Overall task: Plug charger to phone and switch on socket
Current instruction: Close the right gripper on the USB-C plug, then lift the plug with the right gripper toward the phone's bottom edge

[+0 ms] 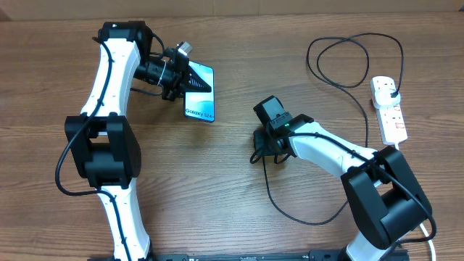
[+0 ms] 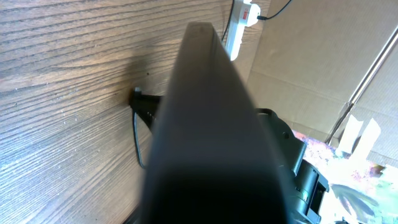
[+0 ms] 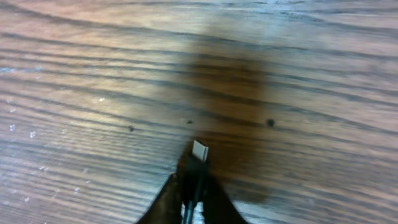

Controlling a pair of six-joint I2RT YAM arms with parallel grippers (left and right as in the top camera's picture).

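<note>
The phone [image 1: 201, 93] with its lit light-blue screen is held around its middle in my left gripper [image 1: 190, 80], which is shut on it. In the left wrist view the phone's dark edge [image 2: 211, 124] fills the middle. My right gripper [image 1: 257, 152] is shut on the charger's connector [image 3: 199, 152], whose metal tip points out past the fingertips just above the wood. The black cable [image 1: 290, 210] loops over the table and runs to the black plug [image 1: 392, 91] in the white socket [image 1: 389, 109] at the right. The gripper with the connector is to the right of and below the phone, apart from it.
The wooden table [image 1: 217, 188] is under all of it. The cable makes a big loop [image 1: 348, 61] at the back right. The socket's thick white cord [image 1: 424, 233] shows at the lower right. The socket also shows far off in the left wrist view [image 2: 241, 18].
</note>
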